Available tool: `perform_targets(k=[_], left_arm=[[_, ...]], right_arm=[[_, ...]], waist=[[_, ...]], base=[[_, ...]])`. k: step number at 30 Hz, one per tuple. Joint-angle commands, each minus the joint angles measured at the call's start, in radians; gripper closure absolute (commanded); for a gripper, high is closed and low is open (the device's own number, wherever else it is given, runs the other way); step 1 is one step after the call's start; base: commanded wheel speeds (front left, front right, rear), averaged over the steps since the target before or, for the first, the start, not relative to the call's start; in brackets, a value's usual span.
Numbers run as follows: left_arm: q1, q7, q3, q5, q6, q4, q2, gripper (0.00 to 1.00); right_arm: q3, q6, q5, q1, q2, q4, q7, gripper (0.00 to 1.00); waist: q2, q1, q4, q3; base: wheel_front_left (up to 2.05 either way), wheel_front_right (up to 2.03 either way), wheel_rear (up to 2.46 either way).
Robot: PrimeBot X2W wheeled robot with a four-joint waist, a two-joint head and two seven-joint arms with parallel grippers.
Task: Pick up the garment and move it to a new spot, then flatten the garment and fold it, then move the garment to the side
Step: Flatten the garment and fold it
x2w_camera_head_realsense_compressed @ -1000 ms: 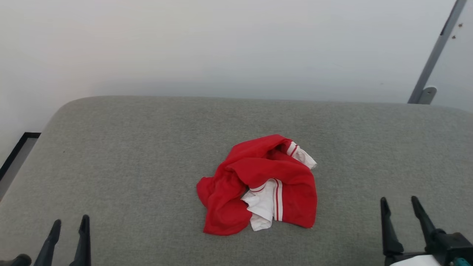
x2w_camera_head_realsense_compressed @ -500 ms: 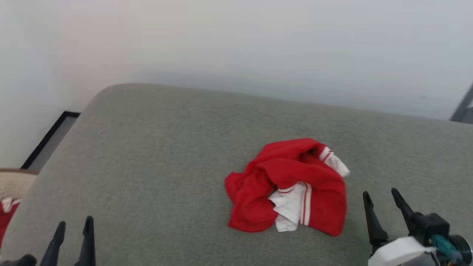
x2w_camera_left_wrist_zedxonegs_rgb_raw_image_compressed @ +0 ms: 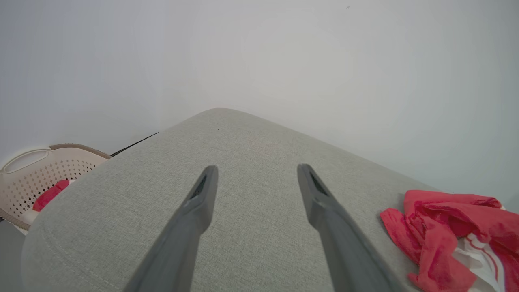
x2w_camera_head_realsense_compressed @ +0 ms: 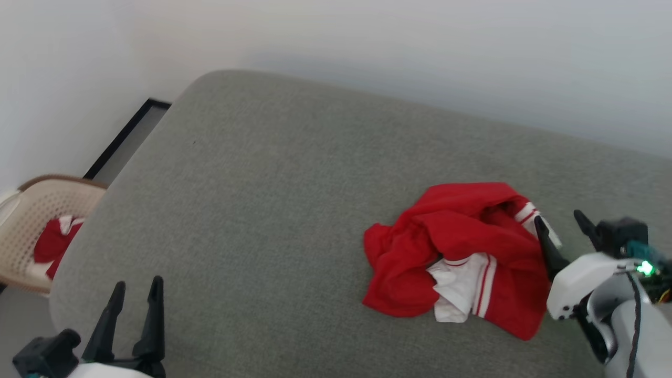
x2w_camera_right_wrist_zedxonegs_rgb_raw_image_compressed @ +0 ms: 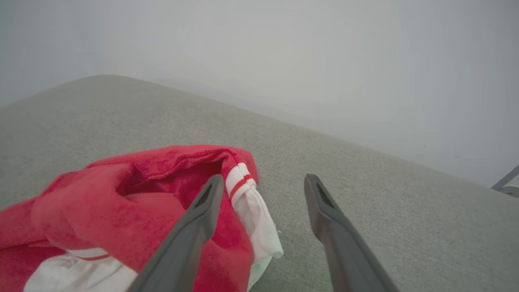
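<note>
One garment (x2w_camera_head_realsense_compressed: 462,252) is lying crumpled in a loose heap on the right part of the grey woven upholstered surface (x2w_camera_head_realsense_compressed: 273,199). It is soft red cloth with white sleeves showing red stripes. Two grippers are hovering over this surface. The left gripper (x2w_camera_head_realsense_compressed: 138,281) is showing its jaws wide and empty, well apart from the heap. The right gripper (x2w_camera_head_realsense_compressed: 557,215) is also showing jaws wide, gripping nothing, with one finger over the striped sleeve edge. One beige perforated basket (x2w_camera_head_realsense_compressed: 29,218) is standing beside the surface, with red-and-white cloth (x2w_camera_head_realsense_compressed: 52,244) lying inside.
</note>
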Motion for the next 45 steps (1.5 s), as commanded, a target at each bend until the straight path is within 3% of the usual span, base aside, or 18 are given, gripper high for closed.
perform_targets(k=[1,10,12,13,14,25,35,42,44,45], left_arm=[[-0.035,-0.005,-0.017,-0.010,-0.004,0.004,-0.001,0.00],[-0.084,-0.005,-0.045,-0.029,-0.004,0.023,-0.010,0.00],[-0.094,-0.005,-0.050,-0.034,-0.004,0.030,-0.012,0.00],[-0.098,-0.005,-0.053,-0.036,-0.004,0.032,-0.012,0.00],[-0.100,-0.005,-0.055,-0.039,-0.004,0.035,-0.012,0.00],[-0.093,-0.005,-0.042,-0.062,-0.003,0.046,-0.001,0.00],[-0.082,-0.005,-0.027,-0.062,-0.004,0.022,0.014,0.00],[-0.118,-0.005,-0.060,-0.073,-0.004,0.014,0.037,0.00],[-0.131,-0.005,-0.076,-0.081,-0.004,0.014,0.051,0.00],[-0.139,-0.005,-0.086,-0.085,-0.004,0.015,0.058,0.00]], right_arm=[[0.017,0.000,0.012,-0.063,-0.032,0.053,0.056,0.00],[0.086,0.000,0.063,-0.170,-0.083,0.178,0.253,0.02],[0.111,0.000,0.083,-0.188,-0.089,0.203,0.310,0.31],[0.119,0.000,0.097,-0.200,-0.091,0.210,0.329,0.58],[0.129,0.000,0.102,-0.210,-0.097,0.218,0.346,1.00],[0.160,0.000,0.213,-0.289,-0.143,0.178,0.547,1.00],[0.027,0.000,0.284,-0.149,-0.233,-0.027,0.783,1.00],[-0.094,0.000,0.261,0.009,-0.167,-0.144,0.832,1.00],[-0.108,0.000,0.237,0.025,-0.142,-0.167,0.814,0.52],[-0.110,0.000,0.227,0.032,-0.129,-0.175,0.811,0.00]], waist=[[-0.0001,0.0000,0.040,0.048],[-0.0001,0.0000,0.073,0.103],[-0.0001,0.0000,0.078,0.113],[-0.0001,0.0000,0.079,0.119],[-0.0001,0.0000,0.080,0.122],[-0.0001,0.0000,0.035,0.126],[-0.0001,0.0000,-0.039,0.119],[-0.0001,0.0000,-0.074,0.131],[-0.0001,0.0000,-0.082,0.133],[-0.0001,0.0000,-0.085,0.133]], base=[[0.00,0.00,0.00],[0.00,0.00,0.00],[0.00,0.00,0.00],[0.00,0.00,0.00],[0.00,0.00,0.00],[0.00,0.00,0.00],[0.00,0.00,0.00],[0.00,0.00,0.00],[0.00,0.00,0.00],[0.00,0.00,0.00]])
